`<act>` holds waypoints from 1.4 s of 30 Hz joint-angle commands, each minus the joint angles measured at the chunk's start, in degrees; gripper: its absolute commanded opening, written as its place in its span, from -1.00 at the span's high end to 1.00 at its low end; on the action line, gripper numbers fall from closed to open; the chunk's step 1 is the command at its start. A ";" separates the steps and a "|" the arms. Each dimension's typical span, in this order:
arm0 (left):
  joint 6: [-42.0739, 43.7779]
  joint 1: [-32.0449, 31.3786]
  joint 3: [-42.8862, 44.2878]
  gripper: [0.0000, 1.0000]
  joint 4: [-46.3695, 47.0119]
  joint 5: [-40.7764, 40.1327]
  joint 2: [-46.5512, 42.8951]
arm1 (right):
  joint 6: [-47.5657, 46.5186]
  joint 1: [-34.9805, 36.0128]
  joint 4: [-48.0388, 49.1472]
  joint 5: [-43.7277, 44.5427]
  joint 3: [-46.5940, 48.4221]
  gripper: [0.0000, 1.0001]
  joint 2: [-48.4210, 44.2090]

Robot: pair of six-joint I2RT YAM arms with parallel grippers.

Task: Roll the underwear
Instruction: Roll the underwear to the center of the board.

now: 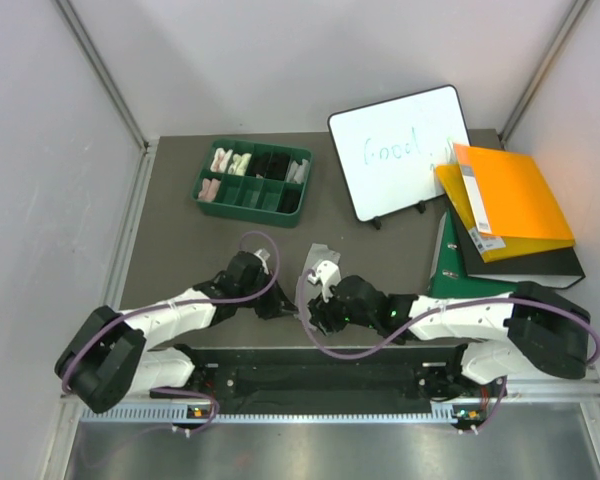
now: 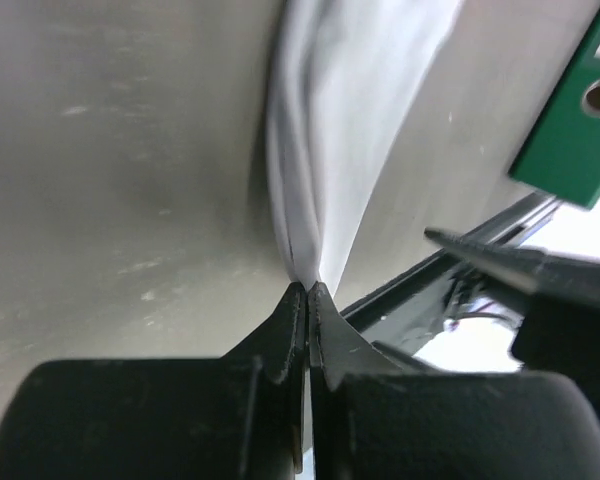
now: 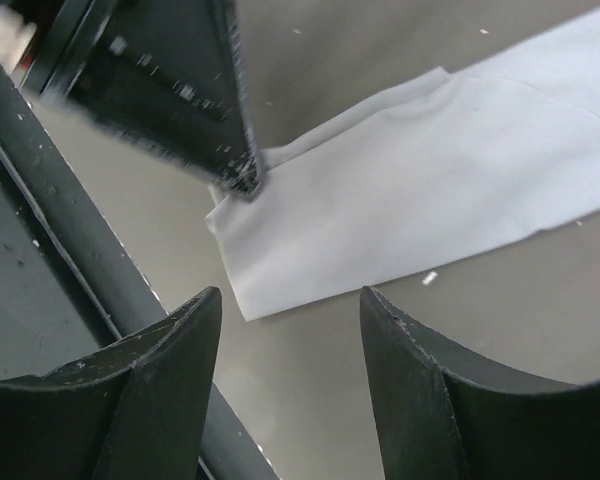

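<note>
Underwear (image 3: 430, 190): the light grey brief lies flat on the desk (image 3: 500, 330), just ahead of the arm bases and between the two wrists. Only this one is visible; I cannot spot a black brief from here.

Left fingers (image 2: 280, 330): fully closed, tips meeting on one corner of the cloth. From the left wrist, the fabric rises out of the pinch in a narrow pleat. Judgement: the corner is held to lift or anchor the near edge, so a first turn of the roll can start there.

Right fingers (image 3: 170, 350): spread wide, holding nothing, poised above the near short edge of the brief and apart from it. Judgement: positioned to take the opposite corner or to press the cloth down while the left pulls.

Material: thin, matte, smooth knit; limp, draping from the pinch without stiffness. Appears folded into a long band, with a layered edge showing near the held corner. Corners soft, slightly rounded.

Desk surface is dull grey-brown and lightly scuffed. Green binder (image 2: 570, 130) sits off to the right, well apart. Green tray (image 1: 250, 205) with small cloth rolls is farther back.
</note>
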 commanded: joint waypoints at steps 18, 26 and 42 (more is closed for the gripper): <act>-7.26 12.42 -2.15 1.00 -0.48 16.63 3.87 | -5.37 9.93 10.56 10.78 3.65 -0.16 6.98; -8.67 14.10 -3.46 1.00 0.40 18.39 3.70 | -5.28 10.81 10.56 9.37 7.51 -0.15 12.86; -11.48 15.06 -4.78 1.00 0.57 18.75 0.97 | -2.73 11.08 2.04 15.88 14.90 0.21 22.09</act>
